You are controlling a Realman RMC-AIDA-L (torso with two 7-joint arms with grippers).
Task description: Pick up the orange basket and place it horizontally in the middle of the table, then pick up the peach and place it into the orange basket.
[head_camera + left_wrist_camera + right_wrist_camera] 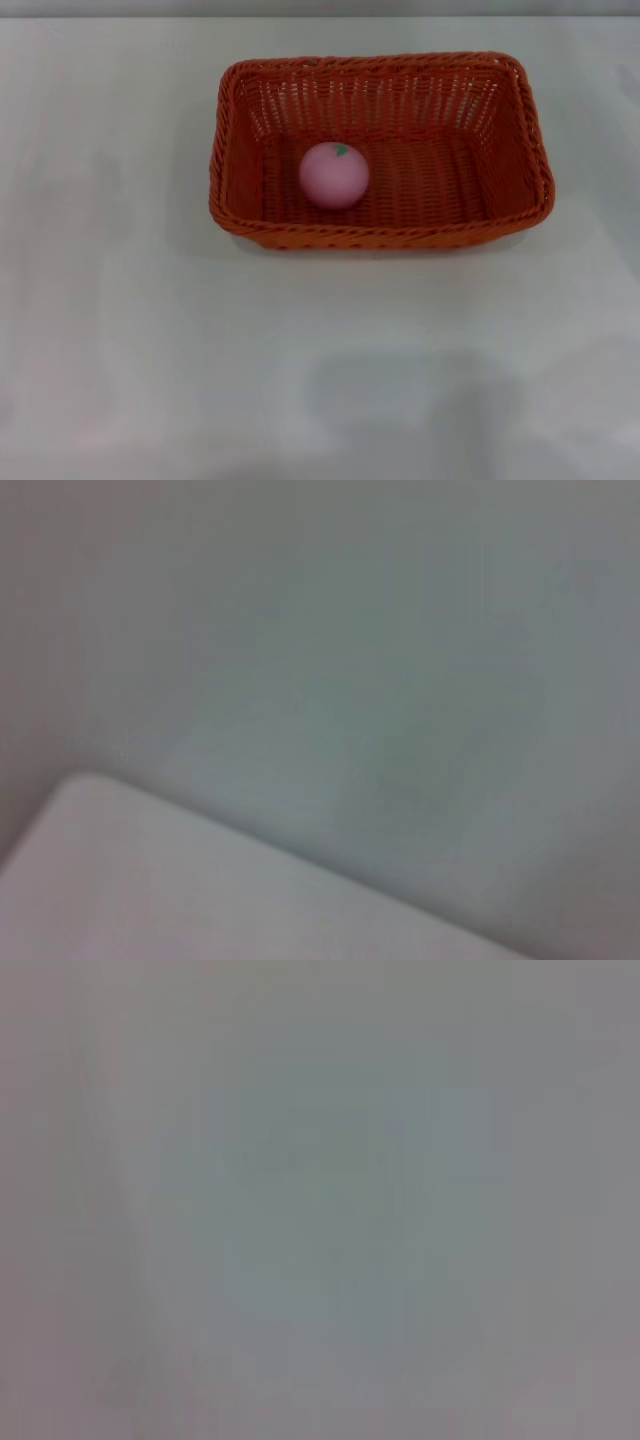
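Observation:
The orange basket (380,235) lies with its long side across the white table (150,330), a little beyond the middle in the head view. The peach (334,175), pale pink with a small green stem mark on top, rests on the basket's floor, left of its centre. Neither arm nor gripper shows in the head view. Both wrist views show only blank pale surface, with none of the task's objects in them.
The table's far edge (320,16) runs along the top of the head view. A pale corner of a flat surface (150,880) shows in the left wrist view.

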